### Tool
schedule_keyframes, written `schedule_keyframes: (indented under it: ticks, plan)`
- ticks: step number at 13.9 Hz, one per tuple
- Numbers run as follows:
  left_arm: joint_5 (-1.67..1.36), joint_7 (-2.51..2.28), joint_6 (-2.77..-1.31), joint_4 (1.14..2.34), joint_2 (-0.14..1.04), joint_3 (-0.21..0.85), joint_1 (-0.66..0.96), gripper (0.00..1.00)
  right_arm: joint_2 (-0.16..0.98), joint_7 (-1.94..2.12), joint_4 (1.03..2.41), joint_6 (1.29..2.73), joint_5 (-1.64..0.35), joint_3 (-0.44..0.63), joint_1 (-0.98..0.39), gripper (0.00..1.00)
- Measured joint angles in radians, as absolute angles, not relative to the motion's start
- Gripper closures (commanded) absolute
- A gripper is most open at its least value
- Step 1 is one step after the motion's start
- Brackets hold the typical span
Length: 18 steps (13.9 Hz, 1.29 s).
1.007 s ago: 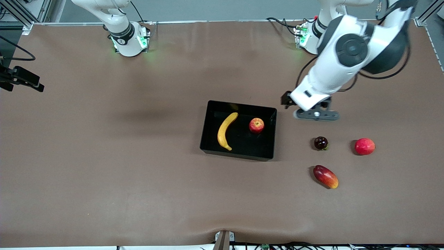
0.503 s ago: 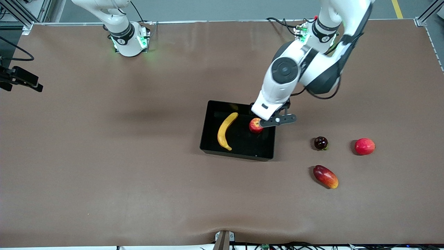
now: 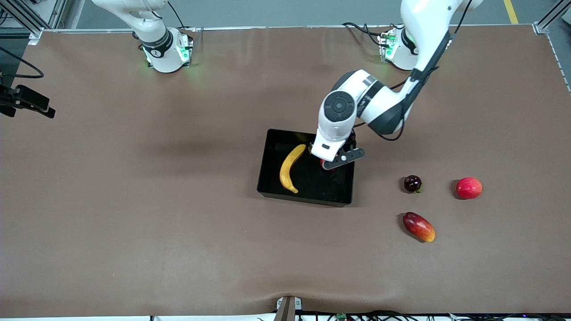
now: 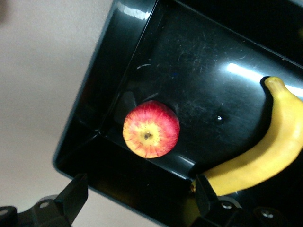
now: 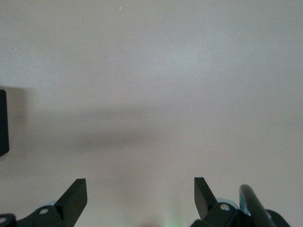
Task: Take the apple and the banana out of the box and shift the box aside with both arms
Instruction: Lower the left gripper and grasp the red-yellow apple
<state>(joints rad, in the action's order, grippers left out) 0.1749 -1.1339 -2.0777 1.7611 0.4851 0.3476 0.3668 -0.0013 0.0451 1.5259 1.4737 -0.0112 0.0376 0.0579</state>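
While the right arm waits near its base at the top edge of the worktop [image 3: 134, 249], its right claw [image 5: 140, 198] hangs over bare brown surface with its fingers spread wide and nothing between them, as the right wrist view shows. At mid-worktop sits the box [image 3: 267, 178], a glossy black tray with low upright walls. The banana [image 3: 290, 168] lies inside it, along the wall toward the right arm's end, its curve running from the edge nearest the robots' bases toward the edge nearest the front camera. The left arm reaches in from its base to the box's corner at the left arm's end, on the side nearest the bases. There the left claw [image 3: 333, 166] hovers directly over the apple [image 4: 151, 128], its fingers [image 4: 73, 196] parted wide and gripping nothing. In the left wrist view the apple, red with yellow streaks around a yellowish stem dimple, rests on the box floor close to that corner, apart from the banana. Toward the left arm's end of the worktop, outside the box, lie three more fruits: a small dark round fruit [image 3: 412, 183], a red-to-yellow mango [image 3: 419, 227] nearer the front camera, and a plain pinkish-red round fruit [image 3: 469, 187] closest to that end edge.
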Motion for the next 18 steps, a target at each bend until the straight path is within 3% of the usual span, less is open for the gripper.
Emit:
schedule_keyframes:
  ticks: [11,13,15,18]
  plan:
    - [0.311,-1.223,-2.199,1.758,0.623,0.337,0.377,0.00,-0.001,0.045,1.526,1.473,-0.011,0.038,0.059,0.00]
    - [0.312,-1.224,-2.211,1.757,0.639,0.335,0.374,0.54,-0.001,0.045,1.526,1.473,-0.011,0.038,0.061,0.00]
    - [0.312,-1.224,-2.219,1.755,0.647,0.334,0.371,1.00,-0.001,0.045,1.526,1.473,-0.011,0.038,0.063,0.00]
    - [0.312,-1.224,-2.221,1.745,0.646,0.334,0.368,1.00,-0.001,0.045,1.526,1.473,-0.011,0.038,0.065,0.00]
